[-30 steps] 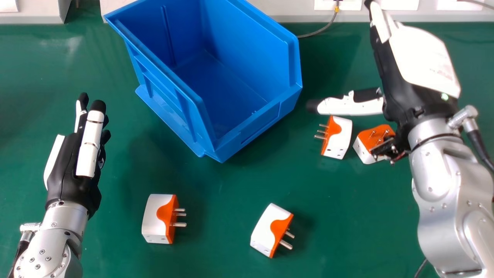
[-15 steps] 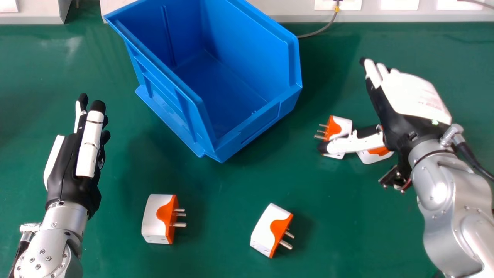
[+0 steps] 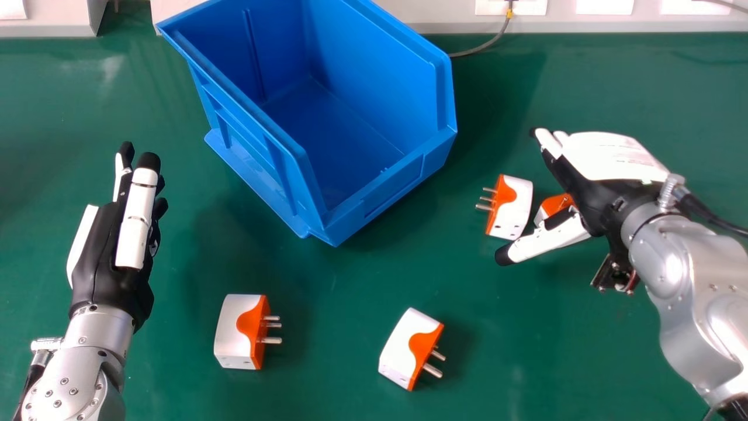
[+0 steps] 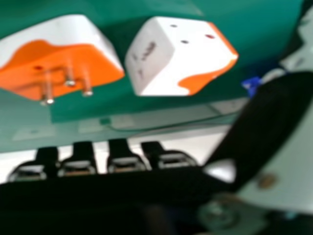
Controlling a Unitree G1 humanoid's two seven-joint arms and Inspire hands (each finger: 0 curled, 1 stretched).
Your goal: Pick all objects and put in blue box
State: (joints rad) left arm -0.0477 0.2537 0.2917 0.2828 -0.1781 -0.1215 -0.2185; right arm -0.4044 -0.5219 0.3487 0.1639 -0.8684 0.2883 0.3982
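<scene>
While the right hand (image 3: pixel 605 190) and left hand (image 3: pixel 105 263) are open, holding nothing, four plugs (image 3: pixel 236 333) await the empty box (image 3: pixel 380 196).

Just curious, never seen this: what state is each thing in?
Blue plastic box: open, nothing visible inside.
Front-left white-and-orange plug adapter: pins rightward.
Front-middle adapter: pins rightward.
Rightmost adapter: partly hidden, pins up.
Adapter beside rightmost one: pins leftward.
Left robot hand: open, empty.
Right robot hand: open, empty.

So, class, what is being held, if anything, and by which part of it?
Nothing is held: the left hand and the right hand are both open.
</scene>
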